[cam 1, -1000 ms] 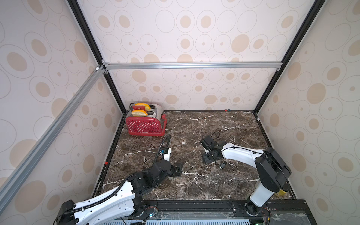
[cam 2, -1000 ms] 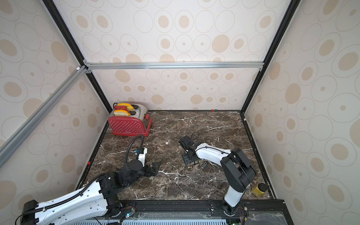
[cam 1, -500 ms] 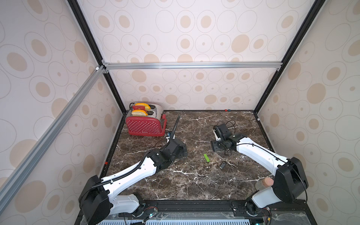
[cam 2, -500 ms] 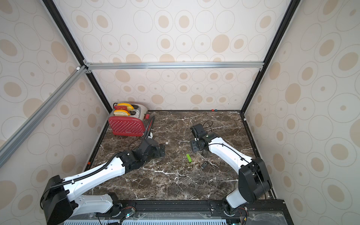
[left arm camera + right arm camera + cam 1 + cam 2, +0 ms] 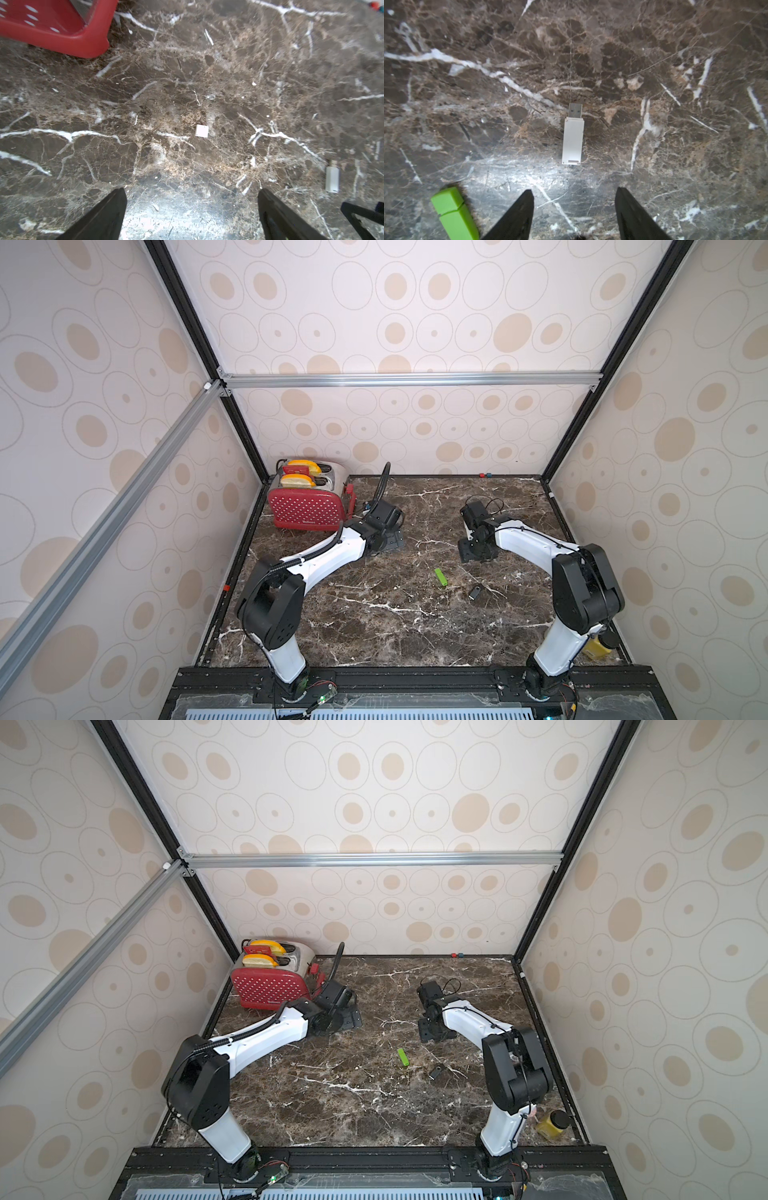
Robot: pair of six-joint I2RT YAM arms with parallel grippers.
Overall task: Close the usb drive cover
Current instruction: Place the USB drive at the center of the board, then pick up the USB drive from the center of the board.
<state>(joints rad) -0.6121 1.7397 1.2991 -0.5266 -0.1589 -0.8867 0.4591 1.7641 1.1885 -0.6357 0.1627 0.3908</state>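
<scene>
A white usb drive (image 5: 572,141) lies flat on the marble with its metal plug bare, straight ahead of my right gripper (image 5: 574,189) and a short way beyond the fingertips. That gripper is open and holds nothing. In the left wrist view a small white square cover (image 5: 201,131) rests on the marble ahead of my left gripper (image 5: 191,189), which is wide open and empty. The same white drive (image 5: 332,179) shows off to one side there. In both top views the grippers (image 5: 388,537) (image 5: 476,551) hover low mid-table; the white drive and cover cannot be made out.
A capped green drive (image 5: 441,577) (image 5: 454,214) lies beside the right gripper, with a small black piece (image 5: 474,593) nearer the front. A red toaster (image 5: 307,506) (image 5: 52,27) stands at the back left, close to the left gripper. A yellow jar (image 5: 598,645) sits front right.
The left arm swung from the table's front up toward the toaster. The right gripper lifted off the spot where the green drive now lies and shifted back and right.
</scene>
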